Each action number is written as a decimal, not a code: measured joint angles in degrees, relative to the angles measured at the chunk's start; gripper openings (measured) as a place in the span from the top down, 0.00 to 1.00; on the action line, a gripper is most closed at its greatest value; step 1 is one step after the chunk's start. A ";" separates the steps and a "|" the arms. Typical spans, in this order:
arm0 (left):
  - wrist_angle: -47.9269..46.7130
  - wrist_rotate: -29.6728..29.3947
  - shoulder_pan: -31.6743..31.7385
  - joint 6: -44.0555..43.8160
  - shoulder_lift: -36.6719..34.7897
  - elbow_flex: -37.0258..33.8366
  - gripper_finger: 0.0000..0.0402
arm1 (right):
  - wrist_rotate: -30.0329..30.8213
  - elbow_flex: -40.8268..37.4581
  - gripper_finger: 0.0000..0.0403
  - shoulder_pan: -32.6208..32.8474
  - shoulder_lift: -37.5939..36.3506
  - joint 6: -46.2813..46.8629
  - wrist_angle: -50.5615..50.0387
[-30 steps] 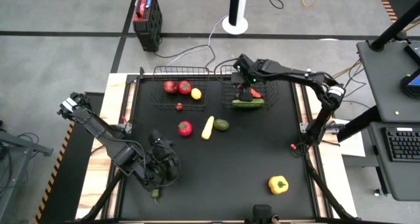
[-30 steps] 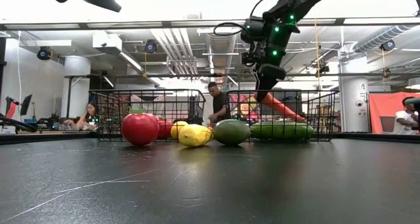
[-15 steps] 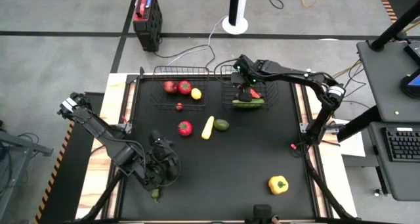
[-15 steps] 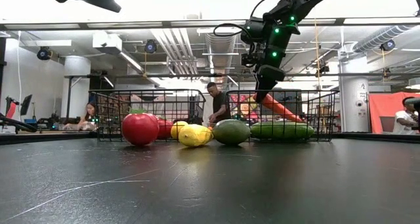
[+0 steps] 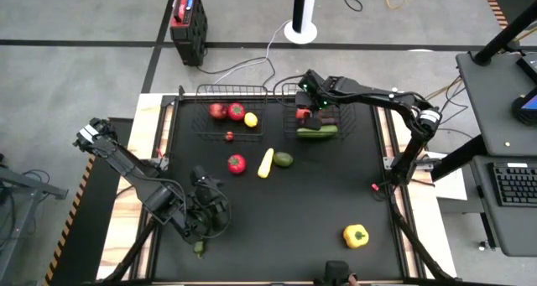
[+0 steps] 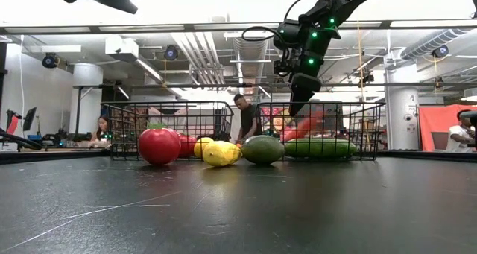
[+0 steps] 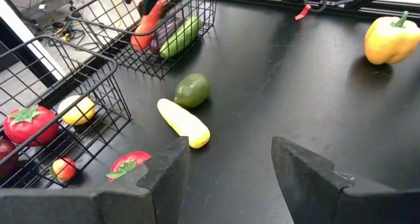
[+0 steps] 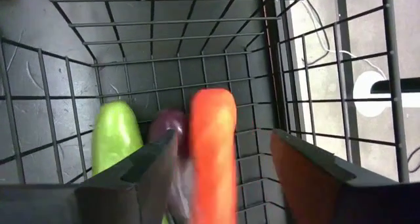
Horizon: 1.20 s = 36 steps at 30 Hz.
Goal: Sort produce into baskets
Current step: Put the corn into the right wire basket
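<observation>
- Since a second ago, the carrot [image 8: 212,152] has left the right gripper [image 5: 322,111] and dropped into the right basket [image 5: 295,97]; its jaws have spread apart.
- High view: right gripper hovers over that basket at 1 o'clock on the table; left gripper [image 5: 204,209] waits at 7 o'clock. Left basket [image 5: 231,90] holds two tomatoes and a lemon [image 5: 250,120]. A pepper [image 5: 356,235] sits at 5 o'clock.
- Low view: a blurred carrot lies beside the cucumber [image 6: 320,148].
- Left wrist view: left fingers stand apart, empty; squash [image 7: 184,123] and avocado [image 7: 192,90] are near each other.
- Right wrist view: carrot lies free between the open fingers, against the eggplant [image 8: 168,125].
</observation>
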 joint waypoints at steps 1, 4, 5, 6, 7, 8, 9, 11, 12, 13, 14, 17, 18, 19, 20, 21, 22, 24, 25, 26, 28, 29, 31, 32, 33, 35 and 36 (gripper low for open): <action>0.00 0.00 0.00 0.00 0.00 0.00 0.50 | 0.00 0.00 0.40 0.00 0.01 0.15 0.00; 0.01 0.00 0.00 0.00 0.00 0.00 0.50 | 0.17 0.06 0.37 0.00 0.01 1.23 -0.11; -0.01 0.00 0.00 0.00 0.00 0.00 0.50 | 0.43 0.19 0.36 0.00 0.01 1.65 -0.16; -0.01 0.00 0.00 0.01 0.00 0.00 0.50 | 0.47 0.42 0.35 0.00 -0.01 2.14 -0.21; -0.01 0.00 0.00 0.22 0.00 0.00 0.50 | 0.48 0.70 0.35 0.00 -0.06 2.91 -0.23; 0.02 0.00 0.00 0.42 0.00 0.00 0.50 | 0.49 1.11 0.35 0.00 -0.14 3.67 -0.46; 0.02 0.00 0.00 0.64 0.00 0.00 0.50 | 0.50 1.62 0.35 0.00 -0.24 4.73 -0.68; 0.03 0.00 0.00 0.81 0.00 0.00 0.50 | 0.48 2.82 0.35 0.00 -0.57 7.03 -1.24; 0.01 0.00 0.00 0.81 0.00 0.00 0.50 | 0.44 3.51 0.35 0.01 -0.76 7.99 -1.85; 0.03 0.00 0.00 0.81 0.00 0.00 0.50 | 0.44 4.06 0.36 0.16 -1.00 9.16 -2.35; 0.00 0.00 0.00 0.81 0.00 0.00 0.50 | 0.44 4.47 0.37 0.29 -1.30 9.87 -2.70; -0.03 0.00 0.00 0.81 0.00 0.00 0.50 | -0.02 4.85 0.39 1.33 -2.70 12.19 -3.14; -0.03 -0.02 0.00 0.83 0.00 0.00 0.50 | -0.21 4.85 0.39 1.88 -3.36 13.03 -3.16; -0.04 -0.02 0.00 0.81 0.00 0.00 0.50 | -0.93 4.85 0.40 2.48 -4.03 13.88 -3.20; -0.12 -0.02 0.00 0.81 0.00 0.00 0.50 | -1.81 4.85 0.41 3.17 -4.66 15.21 -3.32; -0.24 -0.02 0.00 0.82 0.00 0.00 0.50 | -2.73 4.85 0.41 3.84 -5.29 16.18 -3.60; -0.42 -0.01 0.05 0.82 0.00 0.00 0.50 | -3.74 4.85 0.41 4.64 -5.87 17.39 -3.97; -0.96 -0.01 0.20 0.82 -0.01 0.00 0.50 | -4.83 4.85 0.42 6.69 -6.85 19.88 -4.61; -1.11 -0.02 0.35 0.83 -0.05 0.00 0.50 | -5.50 4.85 0.42 7.79 -7.46 20.90 -5.15; -1.25 -0.02 0.52 0.84 -0.11 0.00 0.50 | -6.03 4.82 0.42 9.08 -8.09 21.64 -5.80; -1.35 -0.02 0.82 1.09 -0.26 0.00 0.50 | -6.12 4.81 0.42 11.92 -9.33 22.93 -7.07; -1.46 -0.02 1.01 1.37 -0.31 0.00 0.50 | -6.16 4.81 0.42 13.35 -9.87 23.54 -7.97; -1.44 0.04 1.26 2.17 -0.33 0.00 0.50 | -6.14 4.68 0.42 16.65 -10.91 25.27 -9.42; -1.47 0.07 1.33 2.50 -0.33 0.00 0.50 | -6.14 4.62 0.42 18.22 -11.35 26.34 -9.88; -1.46 0.09 1.45 2.96 -0.33 0.00 0.50 | -6.16 4.55 0.43 19.89 -11.90 27.64 -10.42; -1.46 0.16 1.74 3.66 -0.33 0.00 0.50 | -6.12 4.55 0.43 23.23 -12.66 30.34 -11.67; -1.46 0.34 1.84 3.93 -0.33 0.00 0.50 | -6.11 4.55 0.43 24.91 -12.93 31.58 -12.18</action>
